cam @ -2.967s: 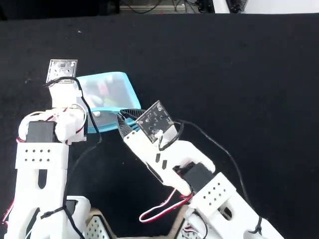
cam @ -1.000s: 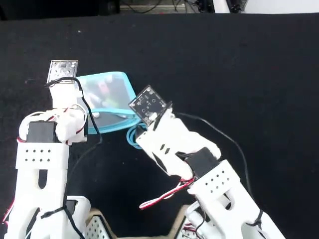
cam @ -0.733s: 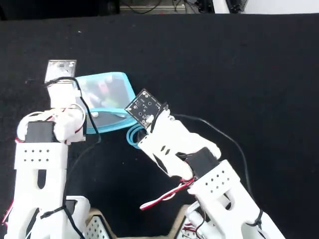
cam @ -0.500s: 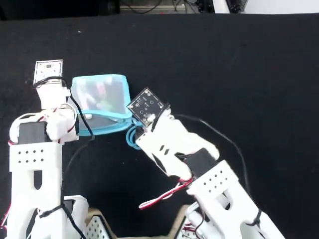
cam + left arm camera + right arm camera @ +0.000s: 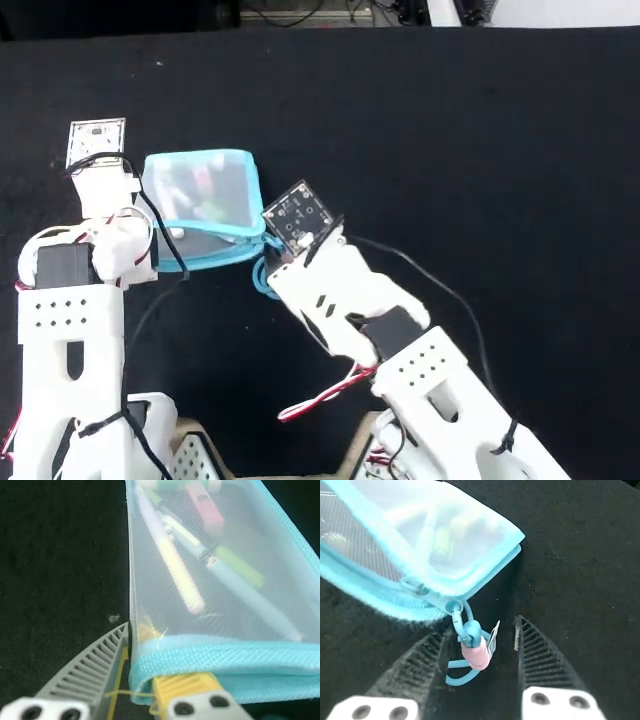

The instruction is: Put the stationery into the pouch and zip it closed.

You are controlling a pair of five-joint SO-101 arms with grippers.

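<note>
The light-blue mesh pouch [image 5: 200, 195] lies flat on the black table, with several pens and markers [image 5: 172, 560] showing through its mesh. My left gripper [image 5: 137, 682] is shut on the pouch's near left corner, its grey finger [image 5: 95, 672] beside the edge and its yellow-padded finger [image 5: 182, 687] at the blue zipper band [image 5: 225, 662]. My right gripper [image 5: 479, 629] stands open at the pouch's near right corner. The pink charm on a blue loop [image 5: 476, 652] lies between its fingers, untouched. A small metal slider [image 5: 412, 586] sits close to that corner.
The black cloth [image 5: 470, 150] stretches bare to the right and behind the pouch. Both white arm bodies crowd the near side, with a red-and-white cable [image 5: 320, 400] by the right arm's base.
The left arm has shifted left and dragged the pouch with it, squaring it up. The right gripper has opened at the pouch's right corner, over the blue loop.
</note>
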